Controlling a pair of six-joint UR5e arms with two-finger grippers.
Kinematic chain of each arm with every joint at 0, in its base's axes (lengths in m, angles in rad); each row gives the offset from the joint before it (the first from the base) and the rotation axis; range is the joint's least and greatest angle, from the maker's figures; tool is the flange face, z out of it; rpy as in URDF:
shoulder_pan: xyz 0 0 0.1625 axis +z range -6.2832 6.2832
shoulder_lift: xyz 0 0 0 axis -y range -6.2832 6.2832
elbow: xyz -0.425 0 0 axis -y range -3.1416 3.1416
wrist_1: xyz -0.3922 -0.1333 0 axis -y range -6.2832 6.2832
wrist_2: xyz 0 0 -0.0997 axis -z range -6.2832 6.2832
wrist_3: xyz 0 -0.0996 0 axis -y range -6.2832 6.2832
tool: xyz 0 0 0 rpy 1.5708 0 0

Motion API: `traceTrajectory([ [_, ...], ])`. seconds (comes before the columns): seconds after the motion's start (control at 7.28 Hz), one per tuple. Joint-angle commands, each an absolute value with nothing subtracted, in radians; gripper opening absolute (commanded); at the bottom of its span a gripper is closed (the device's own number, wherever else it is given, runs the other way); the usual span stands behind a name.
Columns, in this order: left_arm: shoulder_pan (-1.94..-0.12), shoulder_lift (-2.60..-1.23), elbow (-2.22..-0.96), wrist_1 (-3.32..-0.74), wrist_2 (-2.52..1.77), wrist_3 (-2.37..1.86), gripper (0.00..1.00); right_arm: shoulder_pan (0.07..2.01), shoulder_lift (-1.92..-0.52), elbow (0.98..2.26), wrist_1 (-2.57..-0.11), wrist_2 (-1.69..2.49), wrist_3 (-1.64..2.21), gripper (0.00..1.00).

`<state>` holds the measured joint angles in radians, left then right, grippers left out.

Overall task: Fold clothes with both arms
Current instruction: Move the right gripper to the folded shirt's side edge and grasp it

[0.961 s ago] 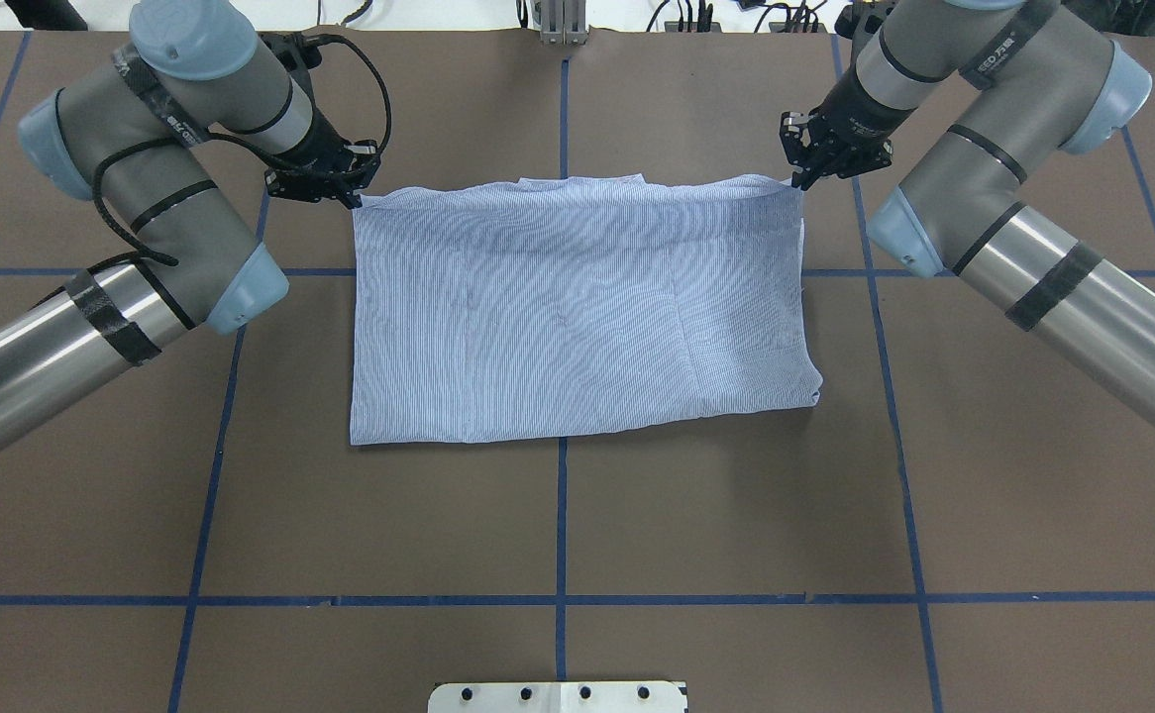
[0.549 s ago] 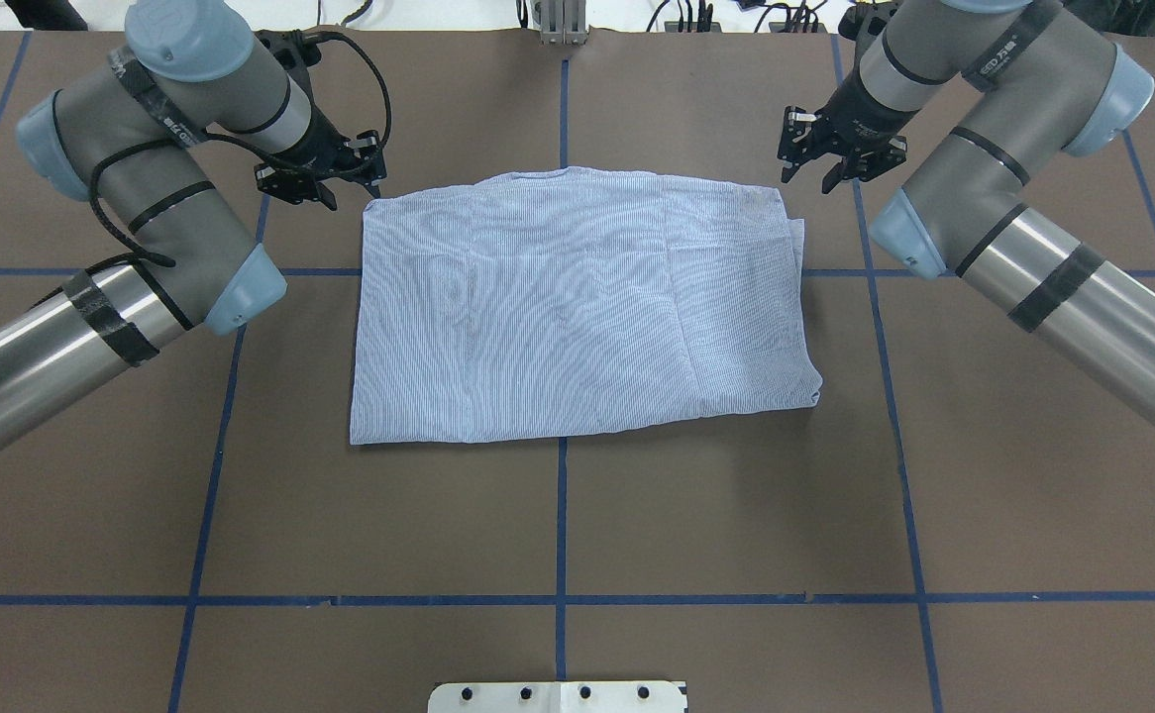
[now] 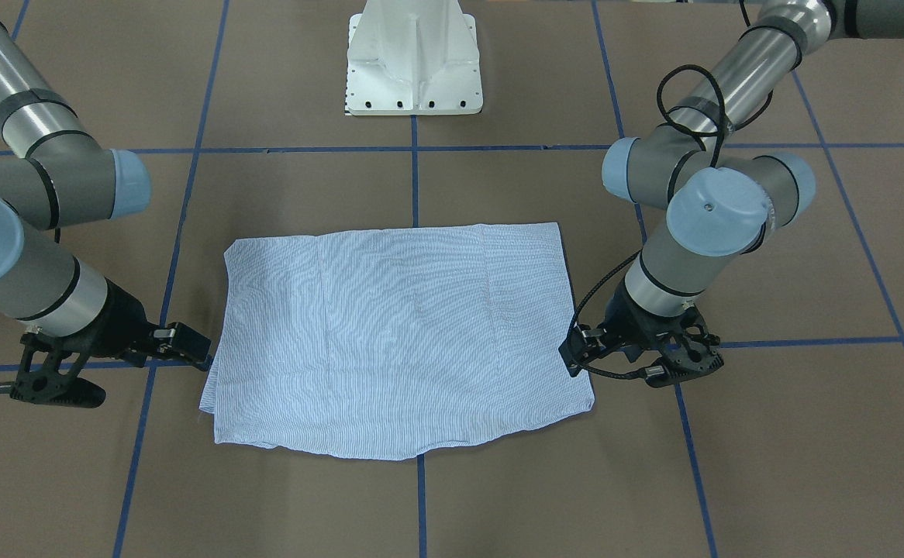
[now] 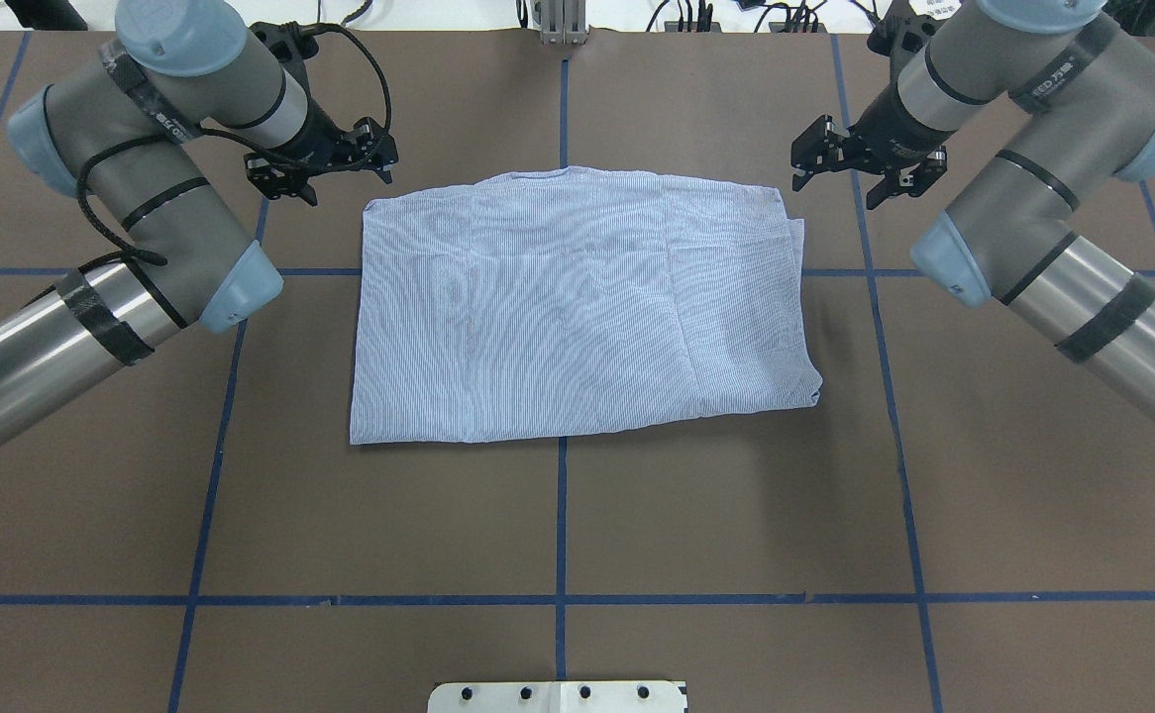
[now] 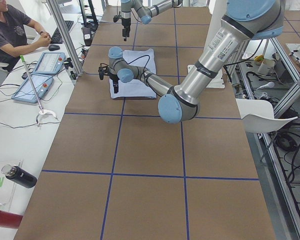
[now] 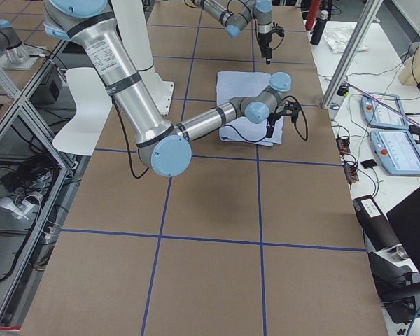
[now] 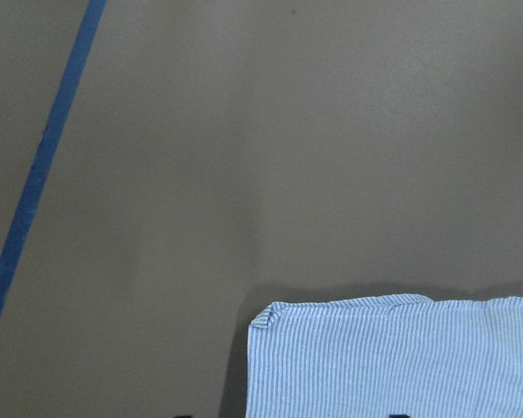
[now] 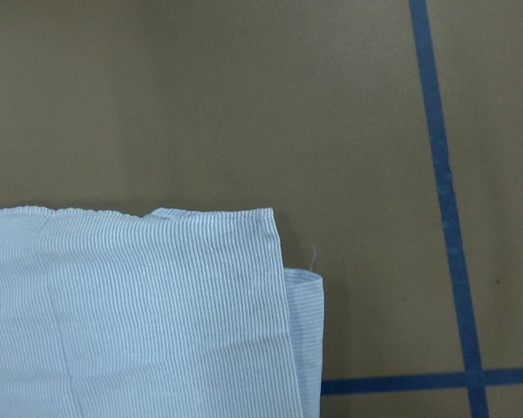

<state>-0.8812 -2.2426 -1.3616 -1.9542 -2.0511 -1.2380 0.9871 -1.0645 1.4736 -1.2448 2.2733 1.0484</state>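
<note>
the folded shirt (image 4: 577, 307) lies flat at the centre of the brown table (image 4: 241, 515), across the blue tape lines (image 4: 561, 525). the left gripper (image 4: 332, 176) at upper left and the right gripper (image 4: 847, 178) at upper right hover just beside its far corners, fingers spread, grasping nothing. the white pedestal base (image 3: 415, 58) is cut off in the overhead view. in the left side view the near arm covers part of the cloth, and a person (image 5: 12, 30) sits upper left. the right wrist and front views show a lower layer peeking out clearly.
</note>
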Motion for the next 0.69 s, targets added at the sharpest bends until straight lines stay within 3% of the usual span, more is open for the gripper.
traceTrajectory([
  [0.0, -0.884, -2.241, -1.406, -1.936, -2.051, -1.243, 0.99, 0.947, -1.21, 1.642, -1.252, 2.299, 1.095, 1.0],
  [0.27, -0.884, -2.241, -1.454, -1.889, -2.051, -1.255, 0.99, 0.85, -1.308, 1.741, -1.252, 2.29, 1.112, 1.0],
  [0.55, -0.882, -2.243, -1.465, -1.875, -2.049, -1.258, 0.99, 0.757, -1.313, 1.73, -1.249, 2.202, 1.112, 1.0],
])
